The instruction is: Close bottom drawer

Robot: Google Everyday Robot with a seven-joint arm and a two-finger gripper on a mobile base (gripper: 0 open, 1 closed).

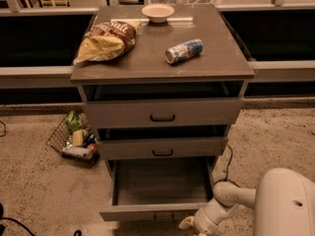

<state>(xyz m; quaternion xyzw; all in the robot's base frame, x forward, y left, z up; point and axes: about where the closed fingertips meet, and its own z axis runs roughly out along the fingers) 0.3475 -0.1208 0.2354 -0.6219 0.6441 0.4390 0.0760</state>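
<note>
Hand (189, 224), grip unclear, sits just beside the front of the pulled-out bottom drawer (133, 212).

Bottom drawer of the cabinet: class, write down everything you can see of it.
The bottom drawer is the lowest of three. It is grey-brown and wood-like, a wide shallow tray pulled far out and level, with nothing visible inside. Its flat front carries a small dark handle at centre. The pincer sits low beside the front's right end; whether it touches the front cannot be told.
</note>
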